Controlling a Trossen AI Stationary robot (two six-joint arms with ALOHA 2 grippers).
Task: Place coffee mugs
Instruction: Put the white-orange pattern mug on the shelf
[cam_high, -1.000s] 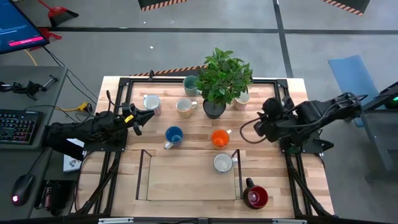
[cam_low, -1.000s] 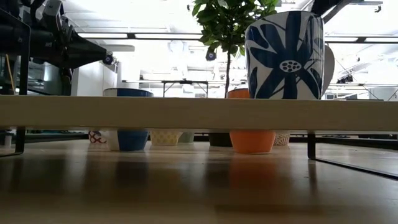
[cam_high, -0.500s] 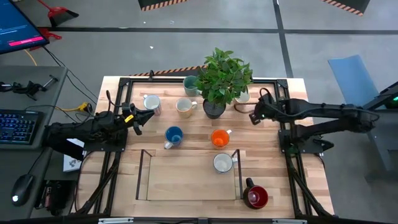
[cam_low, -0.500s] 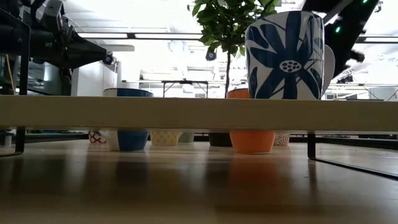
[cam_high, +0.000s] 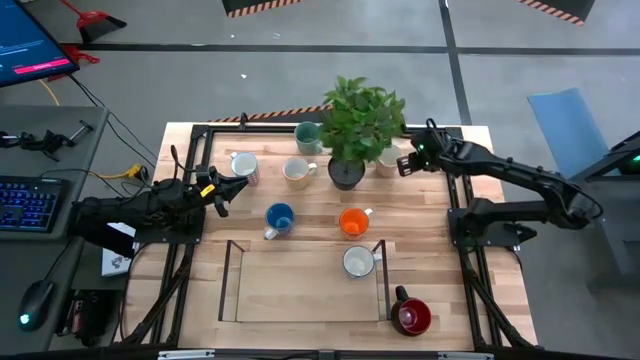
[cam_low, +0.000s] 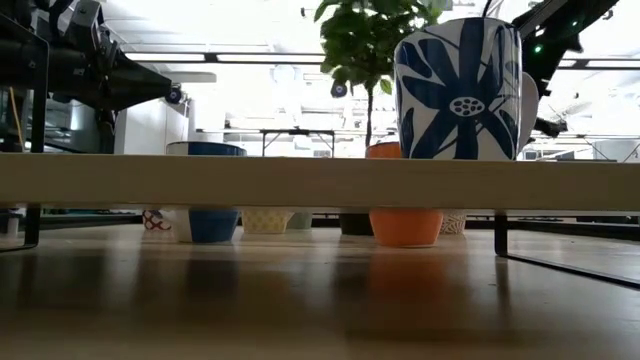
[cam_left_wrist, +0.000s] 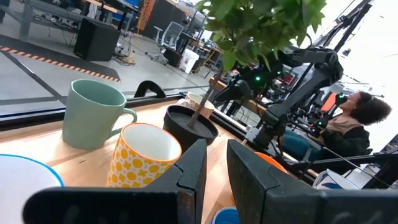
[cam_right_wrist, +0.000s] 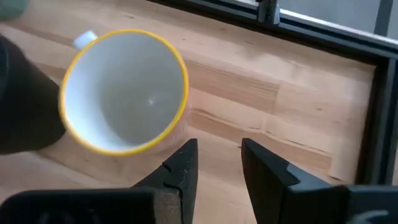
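Eight mugs stand on the wooden table. By the potted plant (cam_high: 360, 120) are a teal mug (cam_high: 307, 137), a patterned white mug (cam_high: 243, 165), a yellow-dotted cream mug (cam_high: 295, 171) and a yellow-rimmed cream mug (cam_high: 388, 158). Nearer are a blue mug (cam_high: 279, 217) and an orange mug (cam_high: 354, 222). The blue-flowered white mug (cam_high: 358, 261) stands on the raised wooden shelf, the dark red mug (cam_high: 411, 316) near the table's near right corner. My right gripper (cam_high: 401, 163) is open just right of the yellow-rimmed mug (cam_right_wrist: 124, 93), apart from it. My left gripper (cam_high: 232, 183) waits at the left, narrowly open.
The plant's dark pot (cam_high: 345, 173) stands right beside the yellow-rimmed mug, its leaves overhanging it. A dark metal frame (cam_high: 440, 128) runs along the table's far edge. Bare wood lies right of the yellow-rimmed mug. A person sits in the room beyond (cam_left_wrist: 351, 118).
My right arm has stretched out from the table's right side toward the far edge and the left, bringing its gripper next to the yellow-rimmed mug beside the plant. No mug has moved.
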